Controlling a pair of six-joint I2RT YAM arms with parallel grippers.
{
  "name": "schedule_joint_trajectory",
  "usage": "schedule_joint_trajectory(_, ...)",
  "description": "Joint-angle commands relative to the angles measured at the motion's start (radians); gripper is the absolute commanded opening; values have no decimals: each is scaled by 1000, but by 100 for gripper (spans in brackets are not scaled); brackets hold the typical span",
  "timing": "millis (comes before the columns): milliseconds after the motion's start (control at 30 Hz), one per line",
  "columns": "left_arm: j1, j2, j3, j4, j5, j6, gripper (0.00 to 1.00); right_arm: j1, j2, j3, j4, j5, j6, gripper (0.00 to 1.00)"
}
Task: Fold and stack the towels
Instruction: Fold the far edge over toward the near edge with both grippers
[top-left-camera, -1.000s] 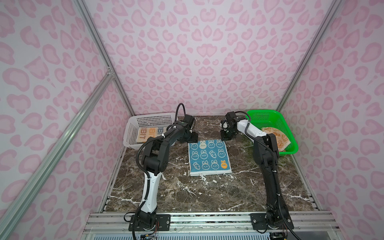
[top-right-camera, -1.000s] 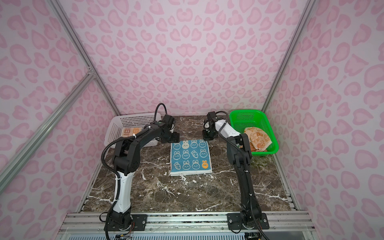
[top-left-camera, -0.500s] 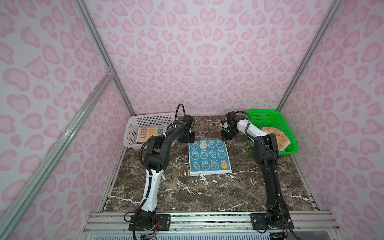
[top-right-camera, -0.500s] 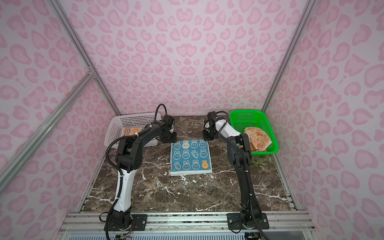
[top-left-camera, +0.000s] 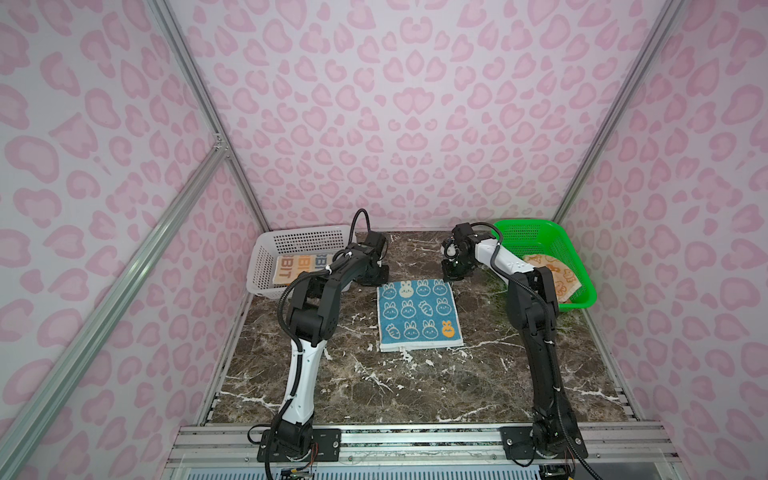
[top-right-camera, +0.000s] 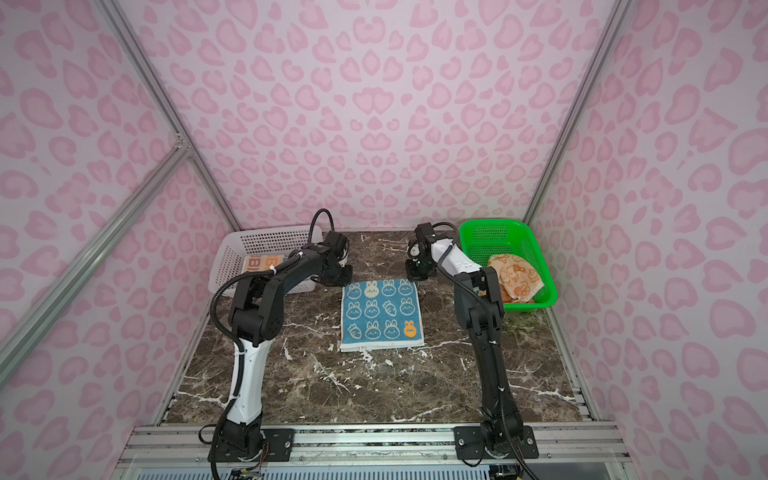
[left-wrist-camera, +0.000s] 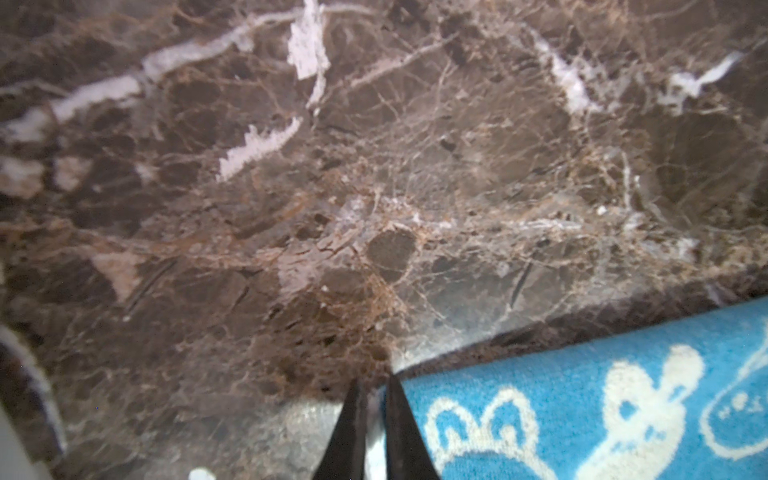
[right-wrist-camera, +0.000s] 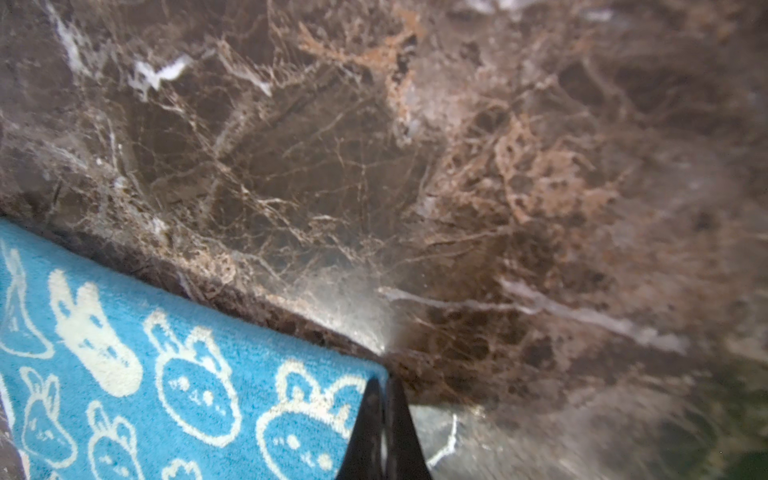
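Observation:
The teal towel (top-left-camera: 417, 313) (top-right-camera: 380, 313) with white bunnies lies flat and folded once on the marble table in both top views. My left gripper (top-left-camera: 379, 277) (left-wrist-camera: 374, 386) is at its far left corner, jaws shut on the towel's edge (left-wrist-camera: 582, 407). At the far right corner my right gripper (top-left-camera: 451, 276) (right-wrist-camera: 382, 386) is shut on the towel (right-wrist-camera: 187, 374). The cream towel (top-left-camera: 295, 266) lies folded in the white basket. The orange towel (top-left-camera: 552, 274) lies crumpled in the green basket.
The white basket (top-left-camera: 303, 235) stands at the far left, close behind my left arm. The green basket (top-left-camera: 528, 226) stands at the far right beside my right arm. Bare marble table (top-left-camera: 415, 386) stretches from the teal towel to the front rail.
My left gripper's jaws have closed on the far left corner of the teal towel. The right gripper has stayed shut on the far right corner. The towel has not moved.

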Motion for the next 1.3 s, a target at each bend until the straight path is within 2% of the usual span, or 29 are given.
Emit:
schedule_joint_trajectory(0, -1, 7, -11, -96, 17, 9, 6, -4, 15, -10, -64, 43, 8, 0)
schedule_joint_trajectory(33, -1, 7, -5, -100, 17, 12, 3, -7, 12, -14, -62, 43, 10, 0)
schedule_joint_trajectory(333, 7, -36, 78, -117, -31, 54, 4, -28, -60, -56, -26, -24, 31, 0)
schedule_joint_trajectory(533, 11, -97, 73, -87, -24, 59, 3, -30, -135, -110, -2, -55, 45, 0)
schedule_joint_trajectory(900, 10, -270, -122, 8, -1, 17, 4, -28, -345, -333, 67, -91, 83, 0)
schedule_joint_trajectory(1267, -47, -532, -527, 126, 4, -133, 4, 16, -596, -719, 178, -92, 134, 0)
